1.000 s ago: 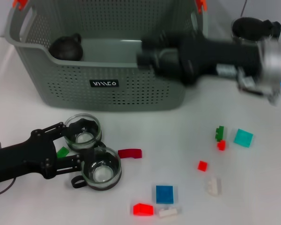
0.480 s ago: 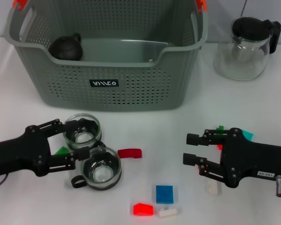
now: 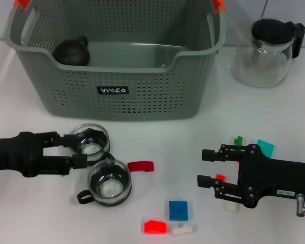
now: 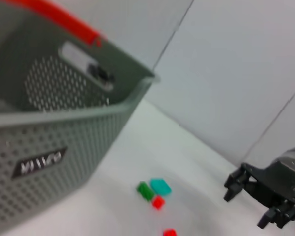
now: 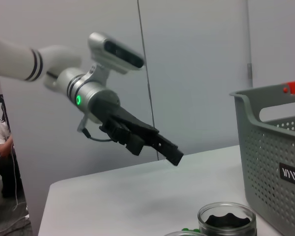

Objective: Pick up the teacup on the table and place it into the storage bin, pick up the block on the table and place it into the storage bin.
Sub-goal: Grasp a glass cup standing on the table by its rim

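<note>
- Head view: The table [image 3: 157,137] is white and flat. The big grey-green storage bin [image 3: 117,61] stands at the far side. It has orange clips on its handles and a small black label on its front wall. A small dark teapot [image 3: 71,52] sits inside the bin, at its left end. A glass teapot with a black lid [image 3: 267,53] stands on the table to the right of the bin.
- Head view: Two glass teacups stand in front of the bin. One teacup [image 3: 90,141] is nearer the bin, and the other teacup [image 3: 110,182] is just beside it, nearer the robot. The left gripper [image 3: 79,149] is well above the table on the left. Its fingers are open, higher than the teacups, and do not touch the glass.
- Head view: The right gripper [image 3: 206,166] is well above the table on the right. Its fingers are open and hold nothing. A small red block [image 3: 219,177] lies on the table well below them. A red curved block [image 3: 141,166], a blue block [image 3: 178,210], a red flat block [image 3: 155,226] and a white block [image 3: 182,230] lie in the middle. A green block [image 3: 238,140] and a teal block [image 3: 266,147] lie behind the right gripper.
- Left wrist view: The bin wall fills one side. Grey walls stand behind the white table. Green, teal and red blocks lie on the table, and the right gripper shows farther off.
- Right wrist view: The room has plain grey walls, and a person sits at the edge. The left gripper reaches over the table above a teacup, near the bin.
</note>
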{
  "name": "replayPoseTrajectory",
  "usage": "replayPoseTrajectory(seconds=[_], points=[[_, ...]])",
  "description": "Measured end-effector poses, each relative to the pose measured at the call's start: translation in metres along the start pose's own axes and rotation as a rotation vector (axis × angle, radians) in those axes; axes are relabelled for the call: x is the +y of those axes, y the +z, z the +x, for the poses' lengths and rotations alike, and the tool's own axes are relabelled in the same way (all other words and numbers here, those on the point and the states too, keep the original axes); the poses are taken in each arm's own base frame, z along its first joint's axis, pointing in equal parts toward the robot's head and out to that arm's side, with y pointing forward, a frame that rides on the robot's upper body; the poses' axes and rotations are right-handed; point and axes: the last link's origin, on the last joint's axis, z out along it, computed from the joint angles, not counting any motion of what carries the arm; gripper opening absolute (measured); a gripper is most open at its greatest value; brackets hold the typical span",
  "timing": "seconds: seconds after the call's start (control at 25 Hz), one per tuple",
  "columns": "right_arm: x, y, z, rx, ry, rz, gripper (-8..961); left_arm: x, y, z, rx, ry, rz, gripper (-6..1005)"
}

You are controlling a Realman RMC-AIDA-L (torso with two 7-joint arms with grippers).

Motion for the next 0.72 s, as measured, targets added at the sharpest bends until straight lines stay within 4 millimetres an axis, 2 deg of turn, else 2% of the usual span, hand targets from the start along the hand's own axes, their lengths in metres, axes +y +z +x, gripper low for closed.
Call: replayPoseTrajectory(seconds=[0.44,0.72], points=[[0.001,0.001,0.001,-0.001,-0.002,0.002,563,0.002,0.015,0.023,-0.195,-0.173,0.001,873],[0.000,0.001,0.001,-0.001,-0.003,0.001,563,0.001,0.015,0.026,-0.212,-0.183,0.004,873]])
